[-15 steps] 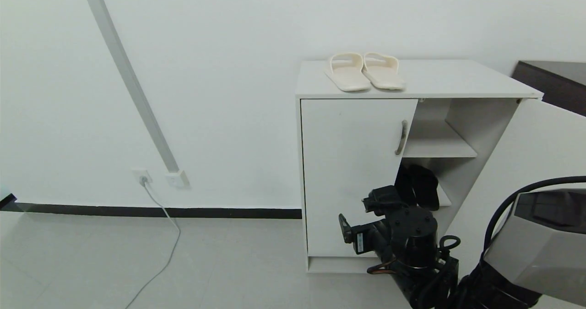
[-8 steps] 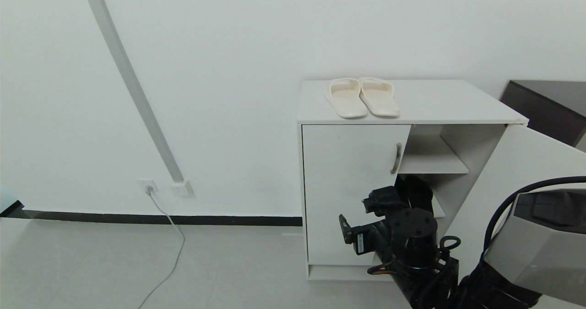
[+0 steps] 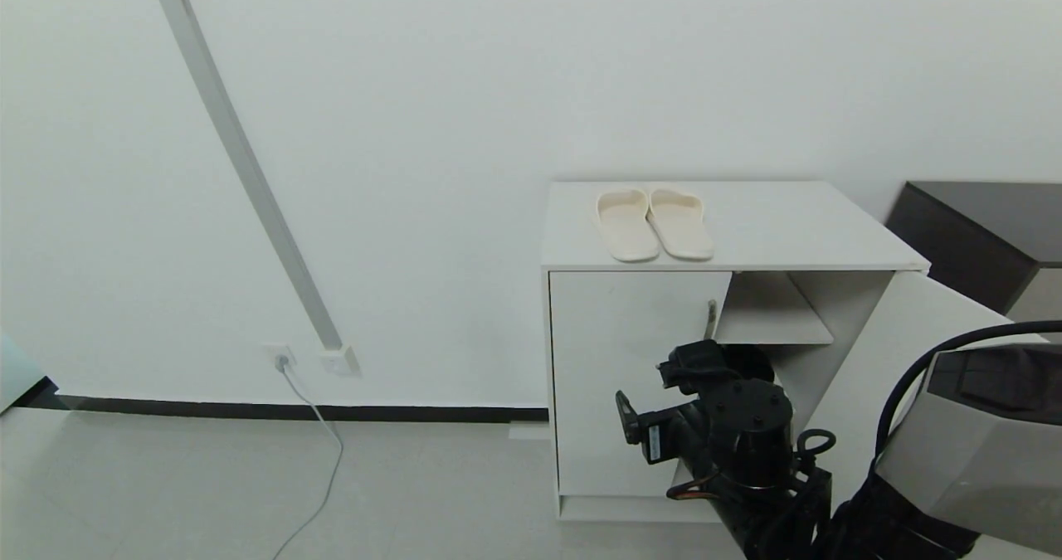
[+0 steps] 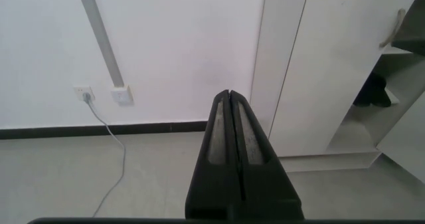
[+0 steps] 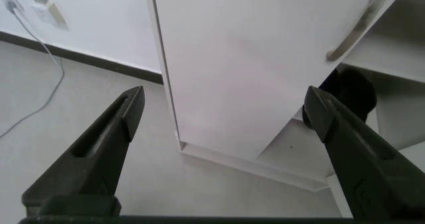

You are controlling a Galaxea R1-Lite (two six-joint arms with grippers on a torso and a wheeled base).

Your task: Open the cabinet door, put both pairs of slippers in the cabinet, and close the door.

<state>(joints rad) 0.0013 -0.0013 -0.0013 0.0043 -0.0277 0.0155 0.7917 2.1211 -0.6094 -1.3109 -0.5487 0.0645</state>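
No text, label, number or sign can be read: not on the cabinet [image 3: 630, 377], on the cream slippers [image 3: 626, 226] on top of it, or on the wall sockets [image 3: 280, 354] at nine o'clock from the cabinet.

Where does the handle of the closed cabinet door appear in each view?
Head view: the handle on the closed door, at its free edge, beside the open shelf.
Left wrist view: the handle on that door edge, above the black slippers.
Right wrist view: the handle, close by, above the black slippers.
Shared landmark: the wall sockets.
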